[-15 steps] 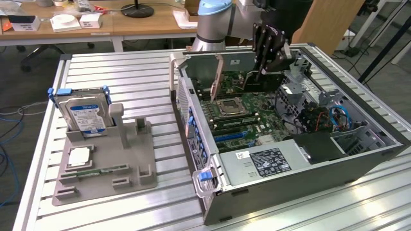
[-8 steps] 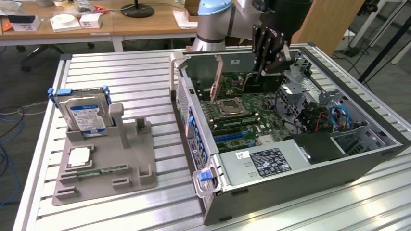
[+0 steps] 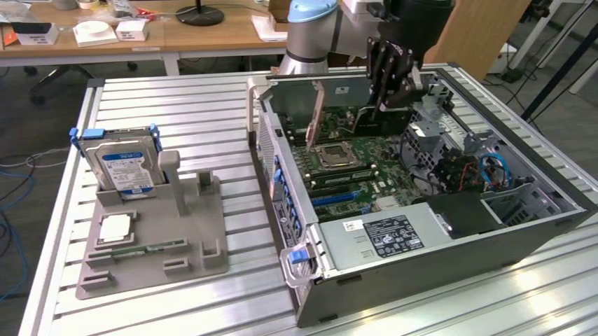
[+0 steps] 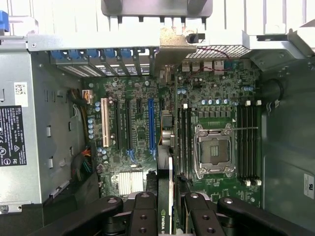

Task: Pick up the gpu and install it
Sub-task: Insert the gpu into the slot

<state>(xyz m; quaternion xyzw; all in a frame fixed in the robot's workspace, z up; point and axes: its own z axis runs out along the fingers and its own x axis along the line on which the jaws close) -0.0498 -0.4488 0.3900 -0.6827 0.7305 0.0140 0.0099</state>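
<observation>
The black fingers (image 4: 144, 216) are closed on the gpu (image 4: 170, 196), one on each face of the card, so that in the wrist view the card shows edge-on as a thin dark strip between them with a green-lettered label near the grip. In the exterior view the fingers hang from the arm (image 3: 313, 35) over the far part of the open computer case (image 3: 421, 280), with the card held upright below them, inside the case walls.

In the wrist view the card's edge lines up with the gap between the long blue slot (image 4: 151, 123) and the memory slots beside the CPU socket (image 4: 214, 150). A pale metal piece at the rear wall of the case, in line with the card, may be its bracket, though the angle makes that hard to confirm. It cannot be told whether the card's lower edge touches the motherboard (image 4: 216, 88) or hangs just above it. A white slot (image 4: 104, 123) lies farther from the card, beyond the blue one.

Well apart from the case, at the exterior view's left, a grey holder (image 3: 187, 238) lies on the slatted counter (image 3: 168, 105). A hard drive (image 3: 126, 164) with a blue label stands upright in it, and a narrow green memory stick (image 3: 150, 250) stands on its long edge in a slot near its front.
</observation>
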